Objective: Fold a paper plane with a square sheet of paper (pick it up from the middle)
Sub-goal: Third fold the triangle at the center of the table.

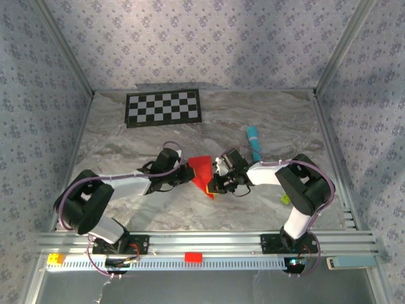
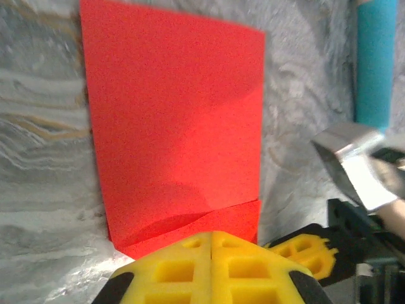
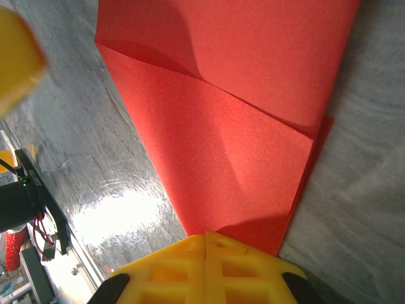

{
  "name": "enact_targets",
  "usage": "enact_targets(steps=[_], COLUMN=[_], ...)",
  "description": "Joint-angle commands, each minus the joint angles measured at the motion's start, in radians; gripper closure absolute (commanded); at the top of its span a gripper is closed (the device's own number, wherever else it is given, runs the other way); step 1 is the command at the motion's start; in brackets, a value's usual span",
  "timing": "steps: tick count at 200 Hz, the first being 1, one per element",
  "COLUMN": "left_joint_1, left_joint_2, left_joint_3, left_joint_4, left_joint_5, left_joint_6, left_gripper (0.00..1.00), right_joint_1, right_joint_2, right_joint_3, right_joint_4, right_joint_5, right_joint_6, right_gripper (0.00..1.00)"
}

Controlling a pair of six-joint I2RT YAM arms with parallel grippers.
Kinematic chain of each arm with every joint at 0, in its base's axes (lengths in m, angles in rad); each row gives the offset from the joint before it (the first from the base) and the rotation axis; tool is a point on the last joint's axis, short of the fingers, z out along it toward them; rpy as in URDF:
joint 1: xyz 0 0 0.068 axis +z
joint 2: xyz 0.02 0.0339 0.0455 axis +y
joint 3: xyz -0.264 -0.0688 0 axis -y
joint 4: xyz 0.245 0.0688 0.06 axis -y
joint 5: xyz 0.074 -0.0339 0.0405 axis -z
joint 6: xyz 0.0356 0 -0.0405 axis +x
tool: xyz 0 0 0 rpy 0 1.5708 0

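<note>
The square sheet of paper (image 1: 202,170) is bright red and partly folded, lying at the middle of the marble table between my two grippers. In the left wrist view the red paper (image 2: 177,120) shows a creased band along its near edge, which runs under the closed yellow fingertips of my left gripper (image 2: 212,235). In the right wrist view the paper (image 3: 228,107) has diagonal creases and narrows to a corner that meets the seam of my right gripper (image 3: 205,235), also shut. From above, the left gripper (image 1: 188,172) touches the sheet's left side and the right gripper (image 1: 218,181) its right.
A teal stick (image 1: 253,140) lies behind the right gripper, also seen as the teal stick (image 2: 374,63). A checkerboard (image 1: 164,107) lies at the back left. On the front rail sit a small red block (image 1: 193,256) and a yellow block (image 1: 56,258).
</note>
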Motion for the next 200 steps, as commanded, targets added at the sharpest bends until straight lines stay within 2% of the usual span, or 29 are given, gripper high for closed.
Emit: enact_targets(steps=[1,34,88,123,151,172,200], left_joint_1=[-0.003,0.009,0.007,0.006,0.002,0.005,0.005], left_joint_2=[0.062,0.131,0.126,0.142,0.153,0.155,0.157], left_joint_3=[-0.002,0.023,-0.006,0.014,0.032,0.036,0.037], left_joint_4=[0.031,-0.074,-0.125,-0.136,-0.144,-0.159,-0.175], left_joint_5=[-0.008,-0.083,-0.08,-0.058,-0.049,-0.057,-0.069], left_joint_6=[-0.012,-0.015,-0.024,-0.015,-0.013,-0.01,-0.006], left_gripper=[0.98,1.0,1.0,1.0,1.0,1.0,1.0], right_joint_1=[-0.005,-0.008,0.011,0.058,0.068,0.066,0.056], right_joint_2=[0.041,0.012,-0.095,-0.005,0.098,0.12,0.07], right_joint_3=[-0.024,-0.017,0.072,0.165,0.222,0.188,0.102], right_joint_4=[-0.138,-0.133,-0.181,-0.201,-0.232,-0.224,-0.187], right_joint_5=[0.07,0.052,0.005,-0.027,0.0,0.013,-0.004], right_joint_6=[-0.024,-0.032,-0.068,-0.094,-0.108,-0.108,-0.107], right_gripper=[1.0,1.0,0.99,0.97,0.94,0.93,0.91])
